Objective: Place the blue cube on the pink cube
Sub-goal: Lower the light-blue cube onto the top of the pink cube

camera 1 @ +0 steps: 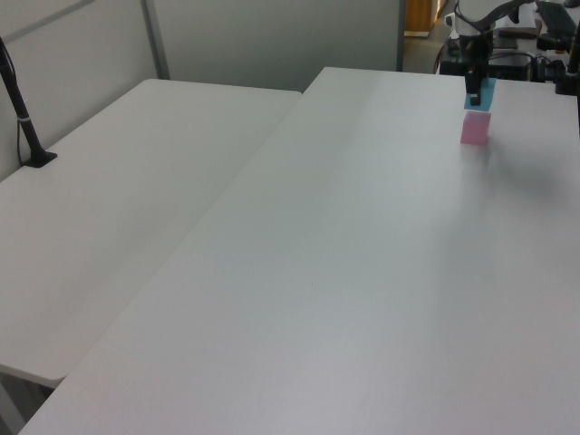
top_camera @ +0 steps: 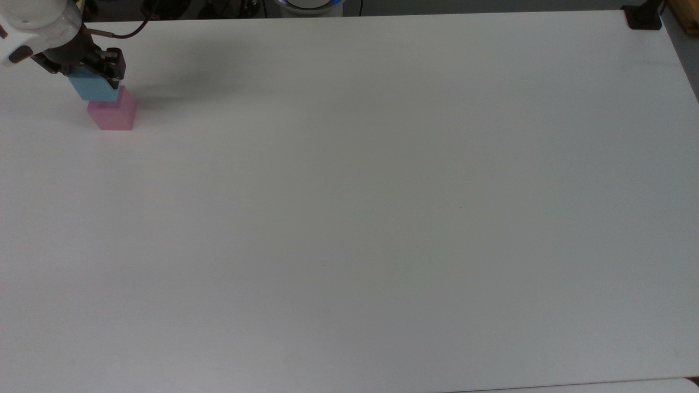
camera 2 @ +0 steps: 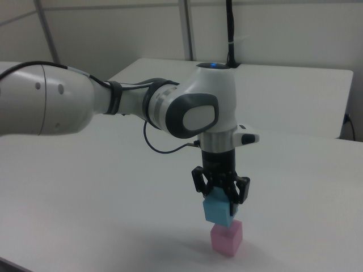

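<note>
**Blue cube held just above pink cube at the table's corner**

The gripper [camera 2: 223,201] pinches the blue cube [camera 2: 218,212] between its two black fingers, one on each side of the cube. In the right view the blue cube hangs directly over the pink cube [camera 2: 227,237], its lower face right at the pink cube's top; whether the two touch cannot be told. The blue cube sits slightly toward the right view's left of the pink one, so the two are not squarely aligned.

In the top view the pink cube [top_camera: 112,114] stands on the white table [top_camera: 382,207] near the top view's far left corner, with the blue cube [top_camera: 93,88] overlapping its upper edge and the gripper [top_camera: 87,66] over that. The arm's white wrist [top_camera: 33,22] enters from the top view's upper left.

In the left view the pair stands toward the far right of the table, blue cube [camera 1: 478,97] above pink cube [camera 1: 474,129], the gripper [camera 1: 474,83] pointing straight down. A second white table [camera 1: 118,208] adjoins on the left view's left, with a black stand [camera 1: 27,136] at its edge.
</note>
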